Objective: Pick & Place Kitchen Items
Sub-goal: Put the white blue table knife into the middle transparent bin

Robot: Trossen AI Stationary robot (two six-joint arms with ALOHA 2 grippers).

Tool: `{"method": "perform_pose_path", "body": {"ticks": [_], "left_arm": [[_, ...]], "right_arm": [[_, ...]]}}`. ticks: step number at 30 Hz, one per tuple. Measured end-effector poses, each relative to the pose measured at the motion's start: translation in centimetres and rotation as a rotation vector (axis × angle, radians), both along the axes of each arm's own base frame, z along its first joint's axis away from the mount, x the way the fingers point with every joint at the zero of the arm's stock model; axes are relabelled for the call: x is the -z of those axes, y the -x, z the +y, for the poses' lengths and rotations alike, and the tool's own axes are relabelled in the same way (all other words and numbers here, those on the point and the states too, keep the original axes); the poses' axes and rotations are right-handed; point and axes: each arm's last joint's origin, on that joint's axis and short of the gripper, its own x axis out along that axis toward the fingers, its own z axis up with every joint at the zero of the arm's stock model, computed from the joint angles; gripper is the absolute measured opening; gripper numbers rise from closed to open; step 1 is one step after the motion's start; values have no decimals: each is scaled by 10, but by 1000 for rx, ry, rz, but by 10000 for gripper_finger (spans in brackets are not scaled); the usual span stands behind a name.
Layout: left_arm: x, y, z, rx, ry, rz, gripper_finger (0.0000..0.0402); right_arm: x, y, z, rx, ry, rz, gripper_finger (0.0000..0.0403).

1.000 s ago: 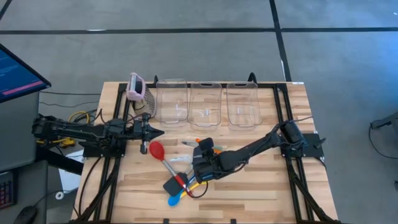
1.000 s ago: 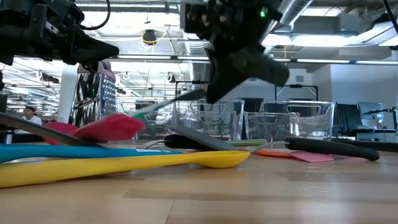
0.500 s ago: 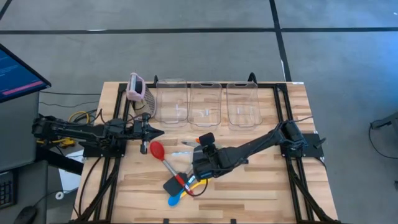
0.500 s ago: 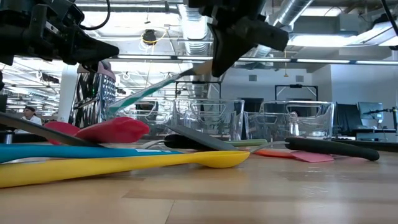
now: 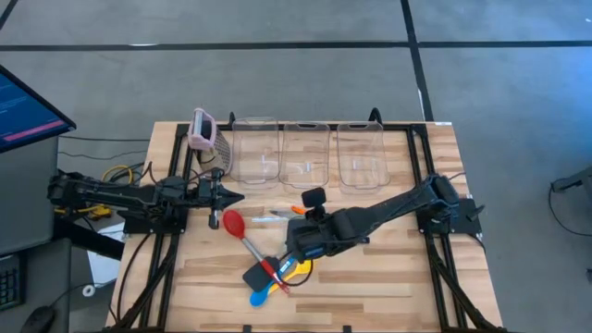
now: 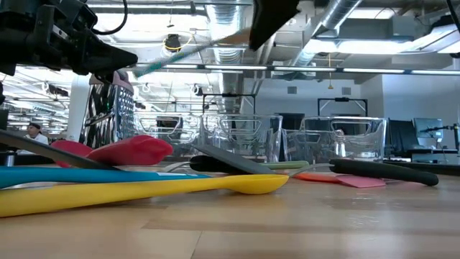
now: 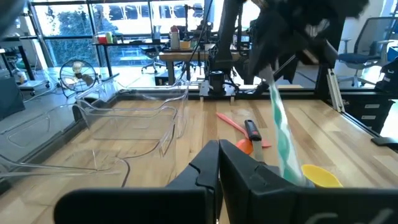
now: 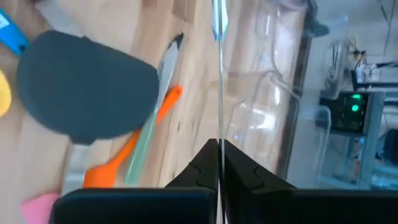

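Clear-teal utensil [image 6: 188, 49] is our thing in hand: in the low view it slants across the upper left of the frame, raised well above the desk [image 5: 388, 268], and the right hand [image 8: 219, 163] is pinched tight on its thin edge. From overhead that hand sits at centre frame, just above the pile. The other kitchen items lie below it: red spoon [image 5: 232, 223], yellow spoon [image 6: 136, 191], blue spoon [image 6: 86, 175], black spatula [image 5: 256, 276] and orange spatula [image 7: 231, 122]. Three clear bins [image 5: 306, 155] stand in a row toward the upper middle. The left hand [image 5: 233, 196], fingers together and holding nothing, waits at the left of the frame.

We judge this step to be the carry to a bin. To do it well we should keep the lift high enough to clear the rim and hold the long, thin piece steady. Which bin is meant, we cannot tell.
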Motion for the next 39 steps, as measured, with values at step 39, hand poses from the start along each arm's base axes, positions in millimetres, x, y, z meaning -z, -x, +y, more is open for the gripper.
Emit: {"method": "perform_pose_path", "body": {"ticks": [39], "left_arm": [[-4, 0, 0, 0, 0, -42, 2]], "right_arm": [[-31, 104, -141, 802, -262, -667, 0]]}}
